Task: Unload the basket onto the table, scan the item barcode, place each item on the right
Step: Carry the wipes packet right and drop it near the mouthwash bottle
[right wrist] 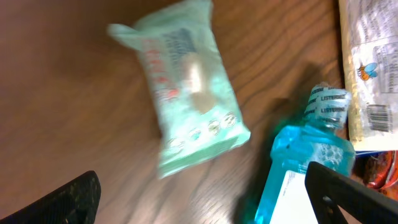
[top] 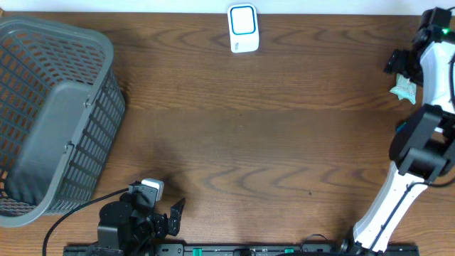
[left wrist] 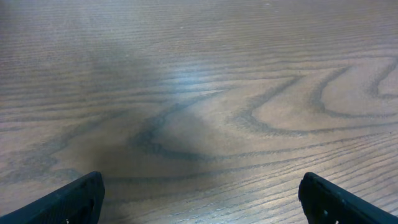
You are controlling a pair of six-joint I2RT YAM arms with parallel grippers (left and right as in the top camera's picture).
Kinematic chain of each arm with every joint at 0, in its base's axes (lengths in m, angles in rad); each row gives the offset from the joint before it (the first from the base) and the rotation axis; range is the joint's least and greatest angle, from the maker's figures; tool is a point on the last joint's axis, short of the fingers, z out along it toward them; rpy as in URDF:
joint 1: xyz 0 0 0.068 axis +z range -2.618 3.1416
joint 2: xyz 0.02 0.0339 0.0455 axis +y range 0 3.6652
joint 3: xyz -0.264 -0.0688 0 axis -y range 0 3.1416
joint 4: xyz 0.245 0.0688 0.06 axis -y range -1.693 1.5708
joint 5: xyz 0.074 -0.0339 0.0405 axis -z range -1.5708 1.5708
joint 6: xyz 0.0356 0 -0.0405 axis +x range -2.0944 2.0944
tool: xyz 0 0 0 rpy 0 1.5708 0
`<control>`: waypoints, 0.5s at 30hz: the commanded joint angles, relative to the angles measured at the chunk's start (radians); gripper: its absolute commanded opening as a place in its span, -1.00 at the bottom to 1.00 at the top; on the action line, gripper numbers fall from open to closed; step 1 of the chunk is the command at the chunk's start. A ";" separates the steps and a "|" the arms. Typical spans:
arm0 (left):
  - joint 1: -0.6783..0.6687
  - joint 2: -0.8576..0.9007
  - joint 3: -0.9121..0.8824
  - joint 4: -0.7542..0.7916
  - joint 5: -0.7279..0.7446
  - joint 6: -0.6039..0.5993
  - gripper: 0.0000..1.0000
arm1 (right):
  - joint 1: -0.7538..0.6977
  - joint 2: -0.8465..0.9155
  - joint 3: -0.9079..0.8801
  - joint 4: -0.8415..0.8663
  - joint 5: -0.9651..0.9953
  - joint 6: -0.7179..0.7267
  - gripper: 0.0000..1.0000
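Note:
A mint-green wipes packet (right wrist: 193, 87) lies flat on the wooden table, ahead of my right gripper (right wrist: 202, 193), which is open with nothing between its fingers. In the overhead view that packet (top: 405, 89) shows at the far right edge, just below the right gripper (top: 399, 65). The white barcode scanner with a blue face (top: 243, 28) stands at the table's far edge, centre. My left gripper (left wrist: 202, 194) is open over bare wood; from above it sits at the near edge, left (top: 170, 213).
A blue mouthwash bottle (right wrist: 311, 162) lies right of the packet, beside my right finger. A pale snack bag with a printed barcode (right wrist: 370, 68) lies beyond it. A grey plastic basket (top: 106, 107) fills the left end of the table.

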 commanded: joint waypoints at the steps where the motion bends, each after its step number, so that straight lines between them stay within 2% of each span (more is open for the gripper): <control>1: 0.000 -0.005 0.002 -0.012 0.005 -0.002 0.99 | 0.024 -0.293 0.045 -0.019 -0.216 -0.018 0.99; 7: -0.001 -0.005 0.002 -0.012 0.005 -0.002 0.99 | 0.027 -0.597 0.044 -0.144 -0.460 -0.018 0.98; 15: -0.001 -0.005 0.002 -0.012 0.005 -0.002 0.99 | 0.027 -0.899 0.044 -0.412 -0.477 -0.017 0.99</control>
